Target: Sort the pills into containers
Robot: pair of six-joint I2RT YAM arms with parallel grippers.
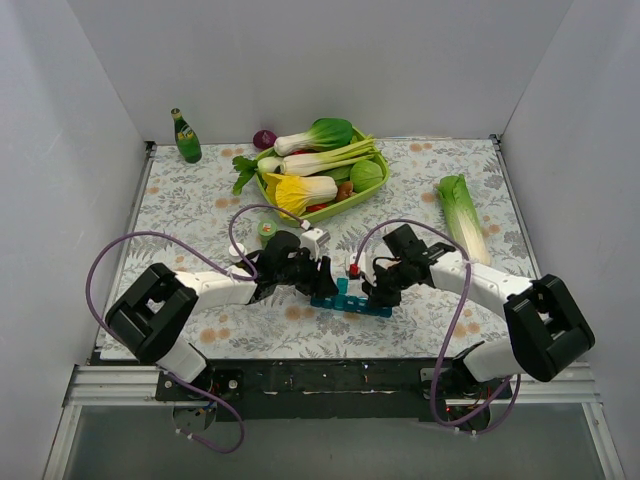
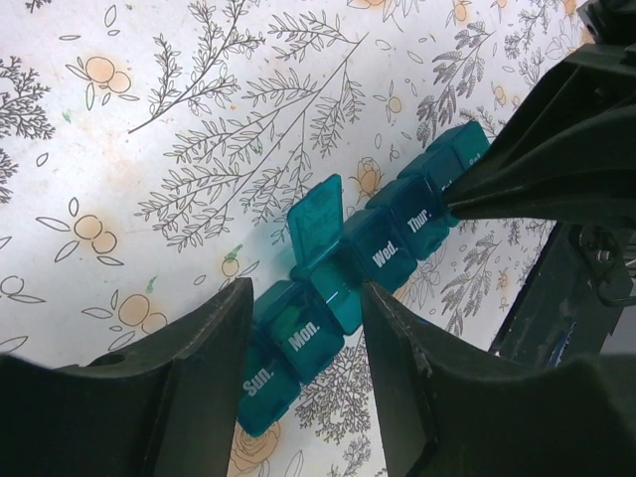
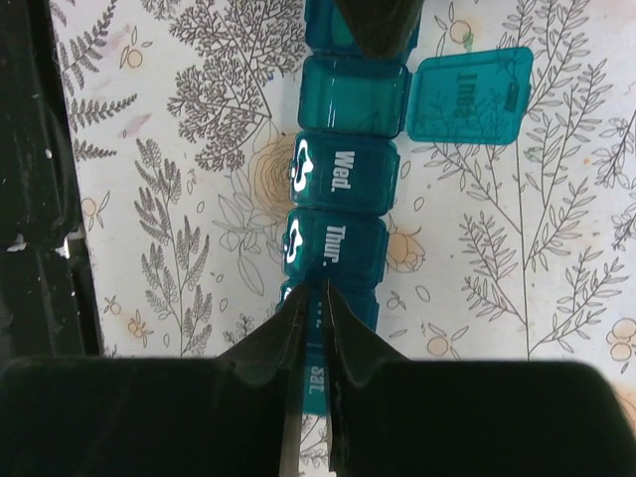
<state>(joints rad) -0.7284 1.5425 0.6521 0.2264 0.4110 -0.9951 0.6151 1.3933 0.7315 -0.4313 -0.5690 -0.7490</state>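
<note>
The teal-blue pill organiser (image 1: 350, 300) lies on the flowered cloth between my two grippers. In the left wrist view the organiser (image 2: 298, 343) shows Sun., Mon., Wed. and Thur. lids shut, and the Tuesday lid (image 2: 316, 221) stands open. My left gripper (image 2: 303, 298) is open, its jaws astride the Mon. end just above the strip. My right gripper (image 3: 318, 288) is shut, its tips down on the organiser (image 3: 338, 169) just past the Thur. lid. No loose pill shows. In the top view the left gripper (image 1: 318, 280) and right gripper (image 1: 378, 292) nearly meet.
A lime-green basket (image 1: 268, 192) of vegetables stands behind the arms. A green bottle (image 1: 186, 136) is at the back left, a long leafy vegetable (image 1: 463, 215) at the right. A small red and white part (image 1: 353, 268) sits on my right gripper.
</note>
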